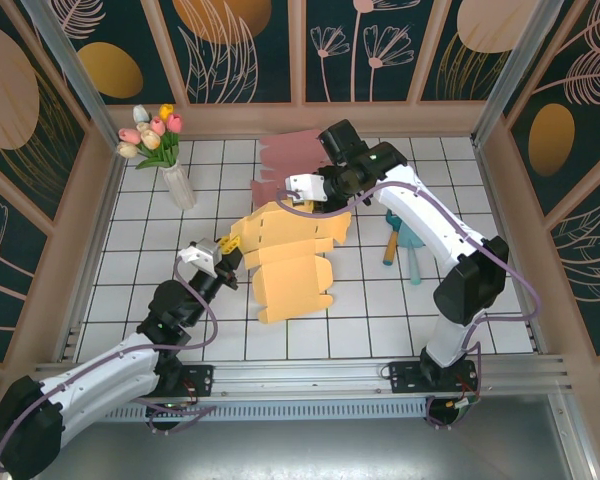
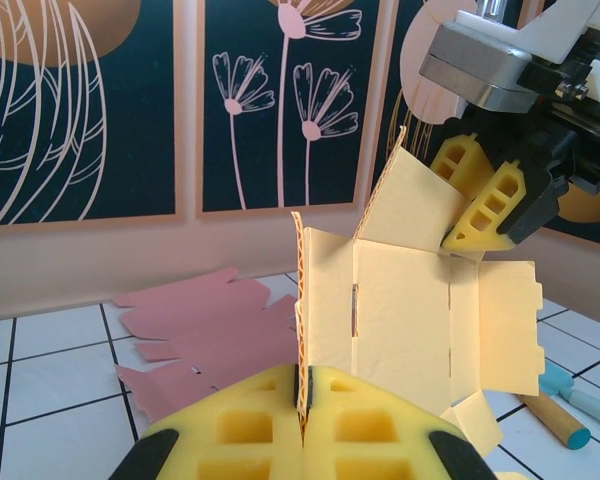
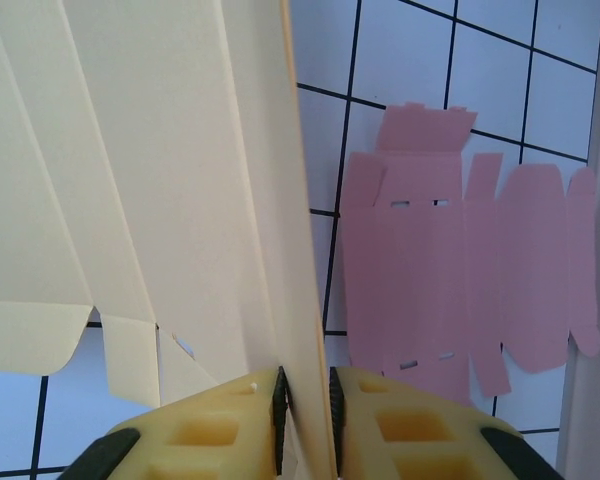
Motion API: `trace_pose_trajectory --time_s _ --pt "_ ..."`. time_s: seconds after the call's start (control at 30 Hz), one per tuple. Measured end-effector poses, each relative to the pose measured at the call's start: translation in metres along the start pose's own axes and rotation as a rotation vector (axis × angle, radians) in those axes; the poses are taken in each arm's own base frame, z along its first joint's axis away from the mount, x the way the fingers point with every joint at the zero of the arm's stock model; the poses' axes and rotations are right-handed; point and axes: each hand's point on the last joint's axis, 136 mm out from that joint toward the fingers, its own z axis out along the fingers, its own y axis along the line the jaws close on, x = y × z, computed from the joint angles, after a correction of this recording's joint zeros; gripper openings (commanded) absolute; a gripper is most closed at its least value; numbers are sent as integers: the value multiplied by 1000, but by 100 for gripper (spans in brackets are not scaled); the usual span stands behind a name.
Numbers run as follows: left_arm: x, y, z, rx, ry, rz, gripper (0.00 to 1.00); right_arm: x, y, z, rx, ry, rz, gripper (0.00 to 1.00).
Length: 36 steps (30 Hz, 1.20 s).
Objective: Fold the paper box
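The paper box (image 1: 290,255) is a pale yellow die-cut cardboard sheet, partly lifted off the tiled table in the middle. My left gripper (image 1: 230,250) is at its left edge, and in the left wrist view the yellow pads (image 2: 305,400) are shut on the upright corrugated edge of the box (image 2: 410,320). My right gripper (image 1: 295,190) is at the far top of the sheet. Its fingers (image 2: 470,195) are open around a raised flap. In the right wrist view that flap (image 3: 180,200) stands between the pads of the right gripper (image 3: 305,400).
A pink flat box cutout (image 1: 290,155) lies at the back of the table, seen also behind the yellow sheet (image 2: 210,335) and beside the flap (image 3: 460,270). A vase of tulips (image 1: 175,180) stands at the back left. Hand tools (image 1: 405,245) lie right of centre.
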Motion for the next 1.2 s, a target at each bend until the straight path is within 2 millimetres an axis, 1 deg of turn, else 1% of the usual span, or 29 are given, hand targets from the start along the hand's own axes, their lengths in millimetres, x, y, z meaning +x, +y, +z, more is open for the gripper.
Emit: trace_pose_trajectory --time_s 0.37,0.7,0.77,0.87,0.9,0.93,0.97,1.0,1.03,1.13,1.2 --pt "1 0 0 0 4 0 0 3 9 -4 -6 2 5 24" --pt "1 0 0 -1 4 0 0 -3 11 -11 -7 -26 2 24" --pt "1 0 0 -1 4 0 0 -2 14 -11 -13 -27 3 20" --pt "3 1 1 -9 11 2 0 -1 18 -11 -28 -25 6 4" --pt "5 2 1 -11 16 2 0 -1 19 -11 -33 -23 10 0" --pt "6 2 2 -14 19 2 1 0 20 -12 -35 -20 13 0" --pt "6 3 2 -17 21 3 6 0 21 -12 -37 -19 18 0" --pt "7 4 2 -23 24 3 17 1 22 -12 -39 -16 22 0" --pt "7 4 3 -28 27 2 25 2 23 -11 -41 -13 24 0" --pt "4 7 6 -46 36 -27 31 11 25 -8 -38 27 38 0" --pt "-1 8 7 -60 35 -53 31 19 26 -5 -37 55 55 0"
